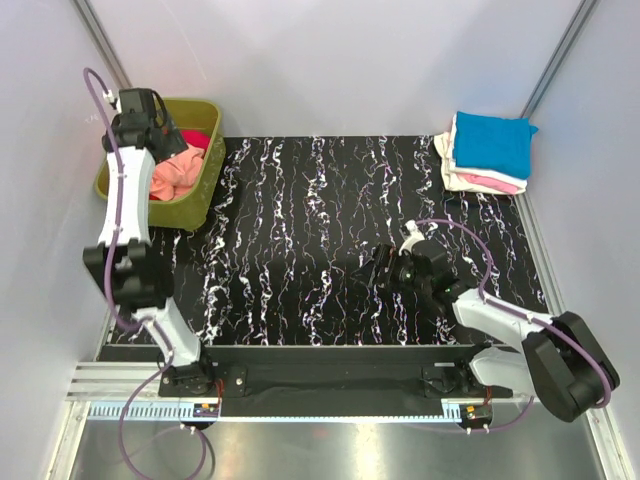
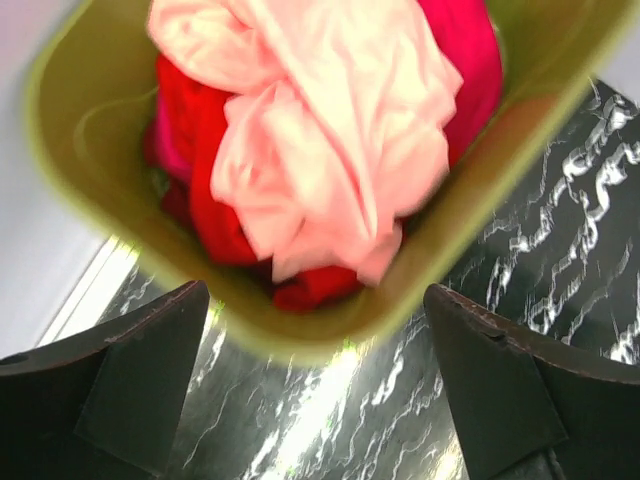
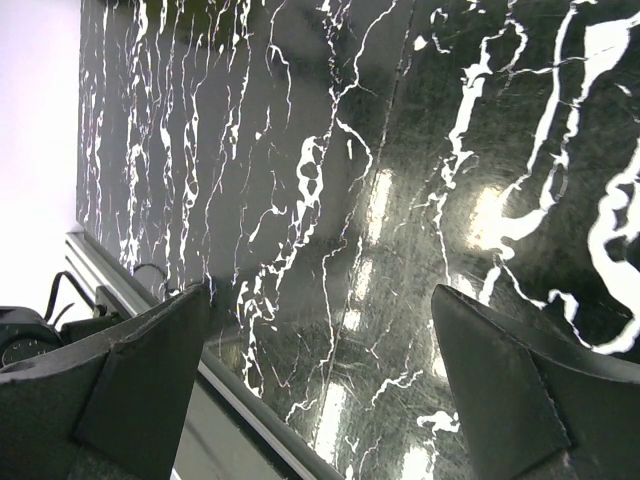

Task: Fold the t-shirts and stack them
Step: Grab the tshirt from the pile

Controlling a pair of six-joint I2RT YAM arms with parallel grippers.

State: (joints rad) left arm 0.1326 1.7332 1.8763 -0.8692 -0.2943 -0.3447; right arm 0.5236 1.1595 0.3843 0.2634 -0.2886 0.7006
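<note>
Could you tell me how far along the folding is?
Done: a folded stack topped by a blue tee sits far right. In hand: nothing yet; left gripper hangs open above the tub, right gripper open over the table. Left: salmon-pink tee and red tee crumpled inside.

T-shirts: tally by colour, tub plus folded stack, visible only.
1 salmon-pink t-shirt, in the olive-green tub
1 red t-shirt, tub
1 magenta t-shirt, tub
1 bright blue t-shirt, top of stack
2 cream t-shirts, stack
1 pink t-shirt, stack
Total: 7 visible; buried ones can't be counted.
</note>
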